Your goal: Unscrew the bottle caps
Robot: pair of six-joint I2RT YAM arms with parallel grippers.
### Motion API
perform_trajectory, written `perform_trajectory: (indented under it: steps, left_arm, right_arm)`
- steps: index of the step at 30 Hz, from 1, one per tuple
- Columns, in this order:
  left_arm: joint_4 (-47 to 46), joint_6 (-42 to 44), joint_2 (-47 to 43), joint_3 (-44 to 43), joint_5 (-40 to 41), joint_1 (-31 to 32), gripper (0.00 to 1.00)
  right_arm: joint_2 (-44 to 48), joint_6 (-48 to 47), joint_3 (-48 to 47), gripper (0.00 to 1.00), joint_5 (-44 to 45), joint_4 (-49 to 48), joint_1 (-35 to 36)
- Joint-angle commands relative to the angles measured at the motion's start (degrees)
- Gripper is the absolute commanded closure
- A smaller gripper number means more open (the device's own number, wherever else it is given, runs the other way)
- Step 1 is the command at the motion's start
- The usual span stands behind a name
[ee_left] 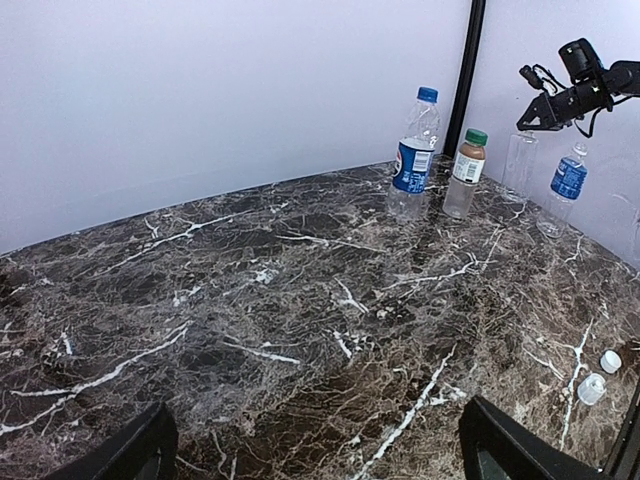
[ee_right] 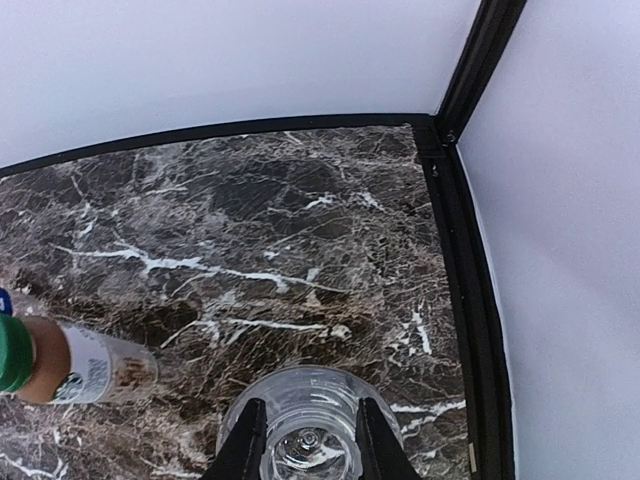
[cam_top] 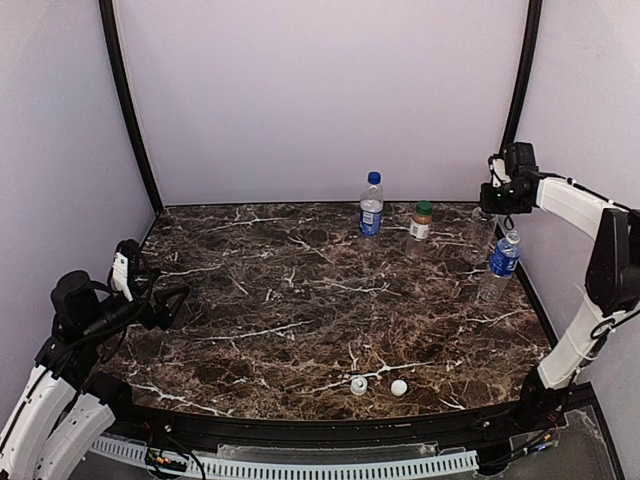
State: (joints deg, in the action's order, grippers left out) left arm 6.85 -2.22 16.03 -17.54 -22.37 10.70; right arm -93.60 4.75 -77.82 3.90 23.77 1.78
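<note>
Light, crushable clear plain plastic bottle (ee_right: 310,382), frame bottom: hold the stiff neck, where right gripper (ee_right: 310,402) pinches now; left gripper (ee_left: 315,435) gapes empty.

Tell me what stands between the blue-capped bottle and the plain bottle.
The green-capped tan-label bottle stands there, clear in the top external and left wrist views.

The table (cam_top: 250,300) is topped with a dark, white-veined marble-look surface, smooth and faintly sheened. The bottles (ee_left: 413,155) are formed of clear, glossy plastic, and the bottle caps (cam_top: 399,387) of smooth opaque plastic. The walls (cam_top: 320,90) are finished matt.
</note>
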Motion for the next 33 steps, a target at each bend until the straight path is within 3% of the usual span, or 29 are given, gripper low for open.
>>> perform_trajectory:
  steps: [1, 30, 33]
  left_arm:
    - [-1.82, -0.57, -0.22, 0.88, -1.31, -0.60, 0.01]
    - [-2.39, -0.67, -0.74, 1.20, -1.94, -1.46, 0.01]
    - [-2.52, -0.76, -0.66, 1.26, -2.04, -1.45, 0.01]
  right_arm:
    - [-2.32, -1.58, -2.22, 1.00, -1.16, -6.65, -3.02]
    - [-6.91, -1.02, 2.31, 1.00, -0.74, -8.73, -4.86]
    - [-6.62, -1.24, 1.88, 0.81, -0.98, -8.38, -4.86]
